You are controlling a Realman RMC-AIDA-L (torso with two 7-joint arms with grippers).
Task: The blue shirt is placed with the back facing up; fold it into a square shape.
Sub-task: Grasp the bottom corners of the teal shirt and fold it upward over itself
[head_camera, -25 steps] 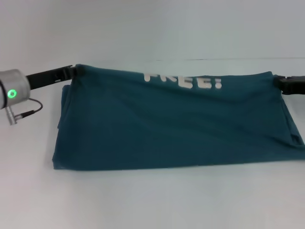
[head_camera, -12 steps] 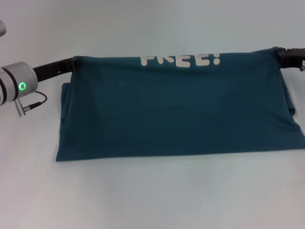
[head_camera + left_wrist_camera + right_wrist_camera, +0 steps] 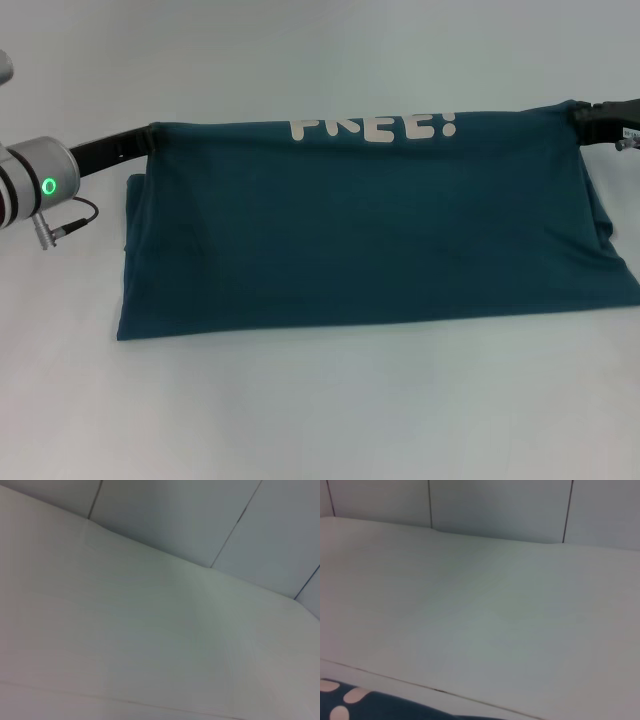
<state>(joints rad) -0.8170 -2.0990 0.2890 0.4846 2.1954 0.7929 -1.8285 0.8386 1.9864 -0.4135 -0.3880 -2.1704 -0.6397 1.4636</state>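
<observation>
The blue shirt [image 3: 370,235] hangs as a wide dark teal sheet over the white table, its lower part lying on the surface. White lettering "FREE!" [image 3: 375,127] shows along its raised top edge. My left gripper [image 3: 150,135] is shut on the shirt's upper left corner. My right gripper [image 3: 582,113] is shut on the upper right corner. Both hold the edge lifted and stretched between them. A strip of the shirt with white lettering shows in the right wrist view [image 3: 385,706]. The left wrist view shows only table and wall.
The white table [image 3: 320,410] spreads all around the shirt. My left arm's grey wrist with a green light [image 3: 40,185] and a small cable sits at the left edge. A panelled wall [image 3: 495,510] stands behind the table.
Both grippers have carried the shirt's held edge away from me, so the lettering shows a little more fully. The shirt hangs flatter.
</observation>
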